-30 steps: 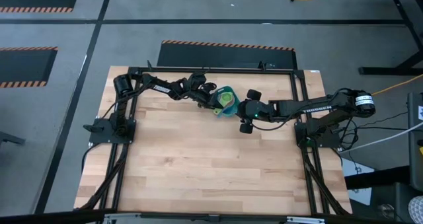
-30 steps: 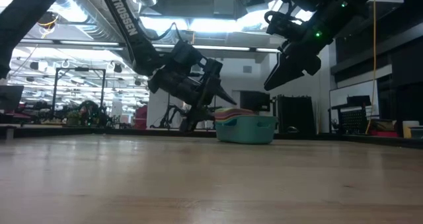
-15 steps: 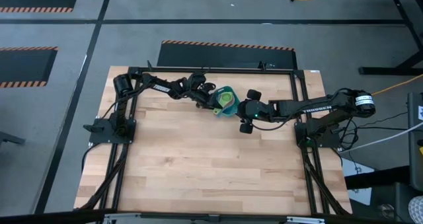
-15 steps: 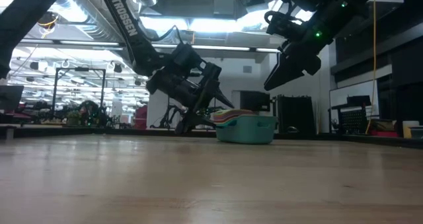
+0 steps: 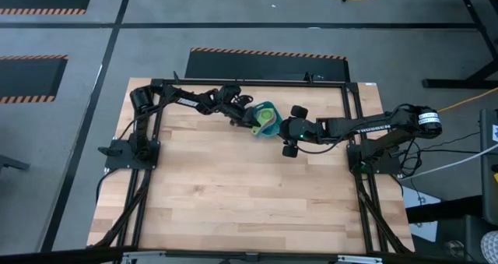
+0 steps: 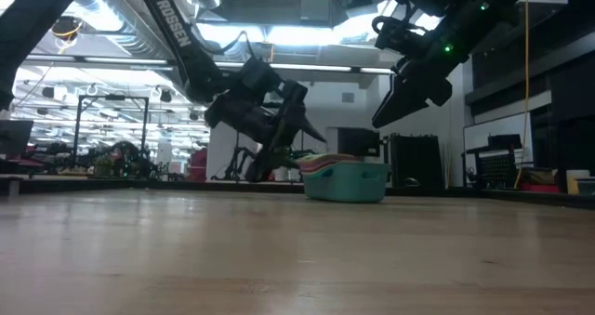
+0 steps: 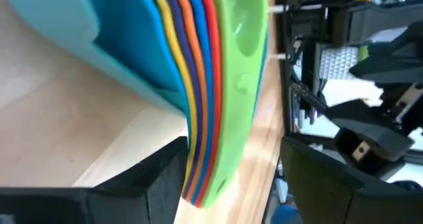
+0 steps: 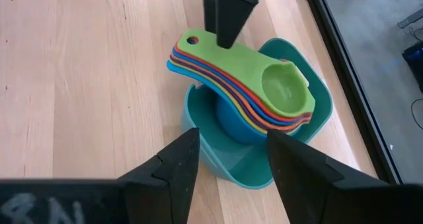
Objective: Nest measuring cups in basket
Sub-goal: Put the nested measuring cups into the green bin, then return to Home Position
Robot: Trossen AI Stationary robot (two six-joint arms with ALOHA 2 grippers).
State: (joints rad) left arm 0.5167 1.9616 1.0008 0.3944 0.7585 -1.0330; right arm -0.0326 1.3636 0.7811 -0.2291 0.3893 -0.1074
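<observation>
You see the basket point(image 5: 268, 120) near the table's point(image 5: 233, 194) far edge, at about twelve o'clock from its middle, with the measuring cups point(image 5: 268, 117) stacked inside it, green on top. From above that is only a small teal and green patch; the right wrist view gives you what it hides: the nested stack point(image 8: 251, 95) sits in the teal basket point(image 8: 264, 164) with the handles fanned out over its rim, green over red, blue, orange and yellow layers. The left wrist view shows those handle edges point(image 7: 205, 105) side-on between that arm's own fingers point(image 7: 158, 178), which stand apart on either side without clamping them. The low view shows you heights: the left gripper point(image 6: 302, 143) tilts down just beside the basket point(image 6: 346, 182), while the right gripper point(image 6: 395, 106) hangs well above it, jaws apart and empty. Overhead, the left gripper point(image 5: 247, 114) is at nine o'clock of the basket, the right gripper point(image 5: 282, 133) at four o'clock. Against a second ago, the left gripper has spread and drawn back slightly; the right has not moved.
</observation>
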